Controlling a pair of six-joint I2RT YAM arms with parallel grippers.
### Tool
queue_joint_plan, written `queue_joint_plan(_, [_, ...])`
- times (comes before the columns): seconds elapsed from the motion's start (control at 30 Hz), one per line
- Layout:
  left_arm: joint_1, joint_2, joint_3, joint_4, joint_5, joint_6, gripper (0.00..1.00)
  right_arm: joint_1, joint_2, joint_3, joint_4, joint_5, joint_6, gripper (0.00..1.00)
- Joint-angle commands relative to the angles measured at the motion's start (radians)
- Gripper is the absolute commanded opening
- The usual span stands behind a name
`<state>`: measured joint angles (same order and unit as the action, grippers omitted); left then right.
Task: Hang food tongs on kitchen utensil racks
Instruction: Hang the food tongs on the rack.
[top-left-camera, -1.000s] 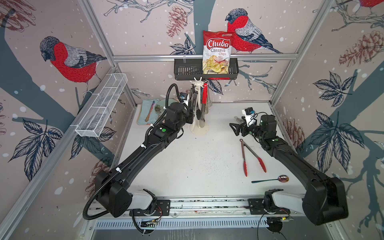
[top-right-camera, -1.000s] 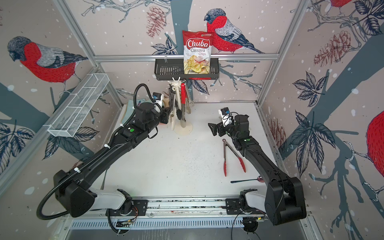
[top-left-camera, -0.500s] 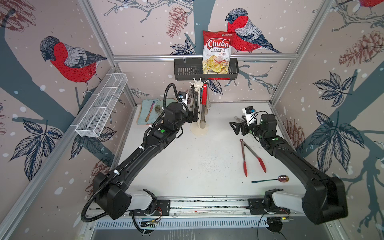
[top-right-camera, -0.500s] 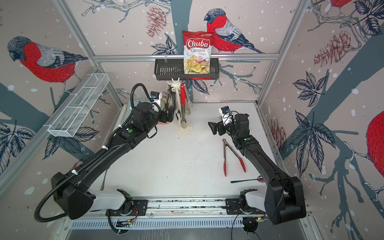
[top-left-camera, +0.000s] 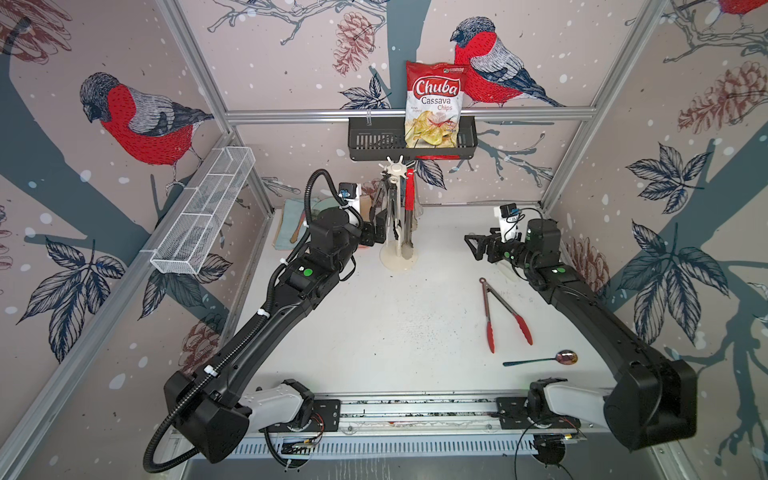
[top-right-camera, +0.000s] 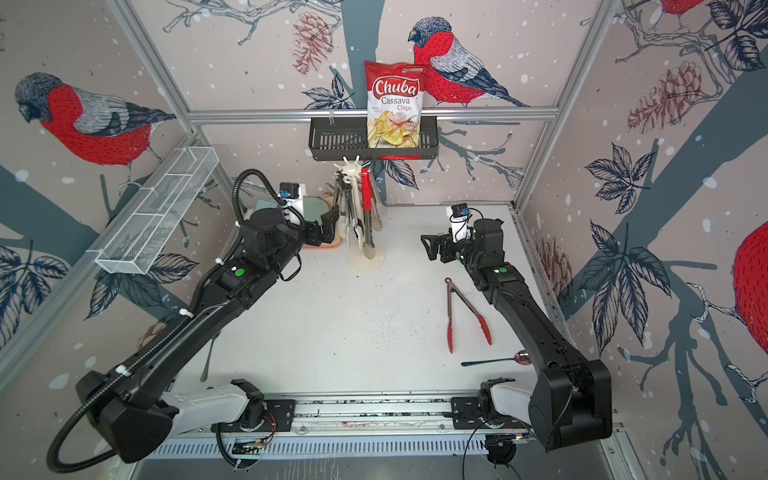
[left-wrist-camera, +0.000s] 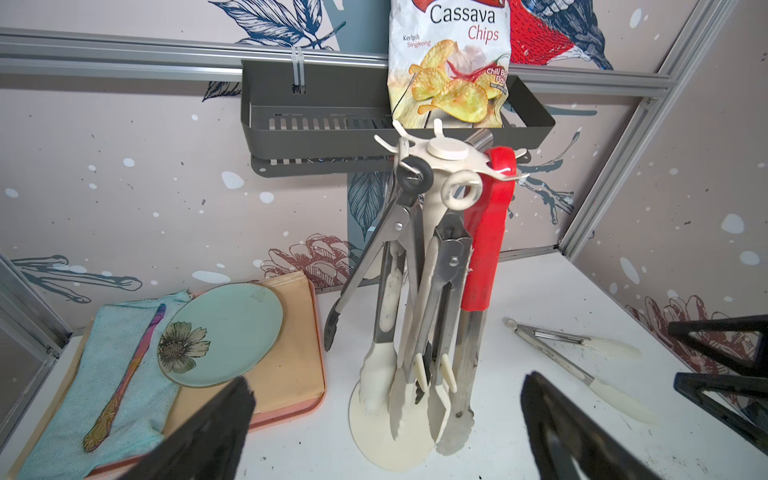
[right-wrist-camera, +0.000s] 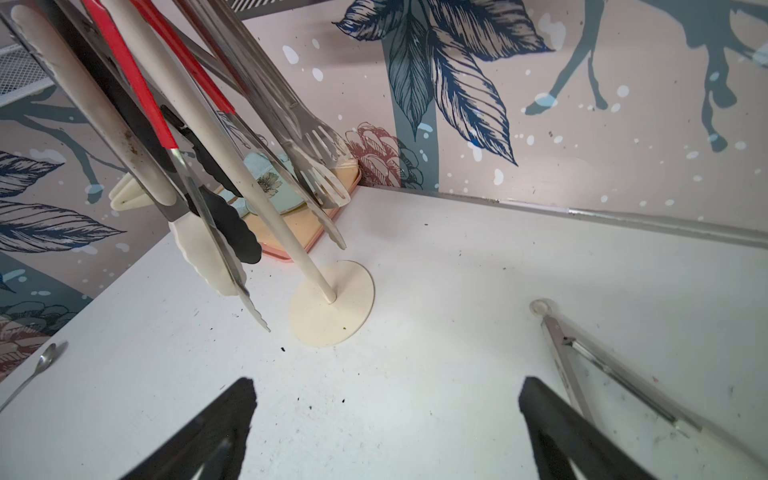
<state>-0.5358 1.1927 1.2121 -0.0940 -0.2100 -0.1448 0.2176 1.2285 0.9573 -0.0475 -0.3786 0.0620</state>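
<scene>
Between hangs: left gripper (top-left-camera: 374, 230) by the rack (top-left-camera: 395, 168) and right gripper (top-left-camera: 471, 247) both gape wide, empty; next, 1 must seize the red-tipped tongs (top-left-camera: 486, 311) near their ring.

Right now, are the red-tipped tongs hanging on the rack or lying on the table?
Lying down. The red-tipped tongs rest flat on the table, arms spread, apart from the rack.

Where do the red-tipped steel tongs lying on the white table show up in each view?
Top view: red-tipped steel tongs lie flat, right of centre.
Top view: same tongs, right of centre too.
Left wrist: not in it.
Right wrist: not in it.
Shared landmark: cream rack's round disc base, in all four.
</scene>
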Motion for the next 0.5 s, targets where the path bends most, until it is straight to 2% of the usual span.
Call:
queue_joint_plan(0.0, [0.005,-0.042,-0.026,0.016,0.007,-0.037,0.99,-0.001,-0.03,0.014,-0.123,0.059,0.062,1.0])
queue_joint_plan(0.3, [0.01,-0.176,-0.188,-0.037,0.084,-0.084,0.99,-0.007,-0.133,-0.046,-0.354,0.215,0.2,1.0])
queue_joint_plan(0.47, [0.011,-0.27,-0.291,-0.061,0.117,-0.125,0.99,-0.011,-0.139,-0.102,-0.435,0.291,0.25,1.0])
